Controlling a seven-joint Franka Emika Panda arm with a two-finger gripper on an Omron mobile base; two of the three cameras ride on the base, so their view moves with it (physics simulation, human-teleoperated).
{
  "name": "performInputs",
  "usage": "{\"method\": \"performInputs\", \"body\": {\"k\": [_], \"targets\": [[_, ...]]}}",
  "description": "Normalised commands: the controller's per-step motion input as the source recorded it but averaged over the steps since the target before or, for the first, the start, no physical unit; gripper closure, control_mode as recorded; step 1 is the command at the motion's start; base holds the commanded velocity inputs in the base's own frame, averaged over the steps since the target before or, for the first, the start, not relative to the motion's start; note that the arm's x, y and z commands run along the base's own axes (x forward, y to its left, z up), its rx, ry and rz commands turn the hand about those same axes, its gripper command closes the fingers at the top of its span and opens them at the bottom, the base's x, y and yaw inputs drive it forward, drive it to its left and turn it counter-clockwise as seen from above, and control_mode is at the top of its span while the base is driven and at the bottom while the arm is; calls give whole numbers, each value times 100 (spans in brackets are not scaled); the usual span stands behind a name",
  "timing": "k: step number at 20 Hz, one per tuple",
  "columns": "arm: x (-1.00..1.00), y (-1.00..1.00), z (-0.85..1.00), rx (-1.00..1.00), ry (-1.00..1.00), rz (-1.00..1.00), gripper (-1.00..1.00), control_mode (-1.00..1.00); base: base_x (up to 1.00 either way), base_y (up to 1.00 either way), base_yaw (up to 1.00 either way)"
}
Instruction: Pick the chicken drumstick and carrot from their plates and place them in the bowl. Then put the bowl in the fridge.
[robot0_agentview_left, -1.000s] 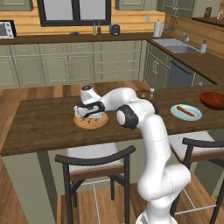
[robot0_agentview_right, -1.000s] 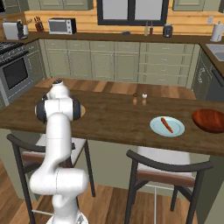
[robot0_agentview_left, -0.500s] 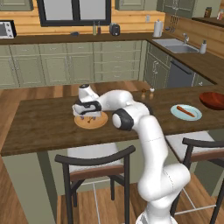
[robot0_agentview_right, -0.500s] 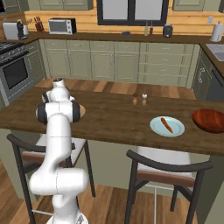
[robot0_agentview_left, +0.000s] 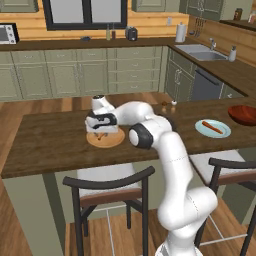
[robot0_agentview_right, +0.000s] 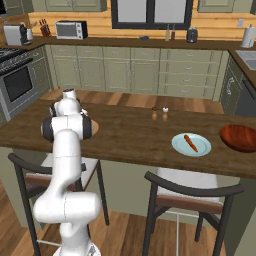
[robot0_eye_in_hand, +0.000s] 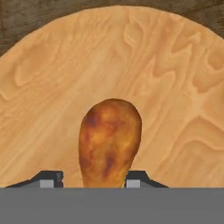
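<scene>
The gripper (robot0_eye_in_hand: 93, 179) has dropped low over the wooden plate (robot0_eye_in_hand: 175, 87) and its fingers (robot0_eye_in_hand: 50, 179) are closing in from wide open, now flanking the chicken drumstick (robot0_eye_in_hand: 109, 142) that lies flat on it. Contact looks close, though I can't tell if they've bitten yet. Carrot (robot0_agentview_left: 212, 126) waits on the blue plate (robot0_agentview_left: 202, 131), bowl (robot0_agentview_left: 244, 114) further right along the desk (robot0_agentview_left: 50, 142) — first pick is underway.
</scene>
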Motion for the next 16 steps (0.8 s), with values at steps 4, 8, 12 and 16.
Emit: {"method": "performInputs", "body": {"k": [4, 8, 12, 16], "targets": [[-52, -41, -22, 0, -3, -3, 100, -100, 0, 0, 0], [-74, -38, 1, 0, 0, -4, 100, -100, 0, 0, 0], [-66, -52, 29, 0, 0, -2, 100, -100, 0, 0, 0], [-54, -74, 77, 0, 0, 0, 100, -100, 0, 0, 0]]}}
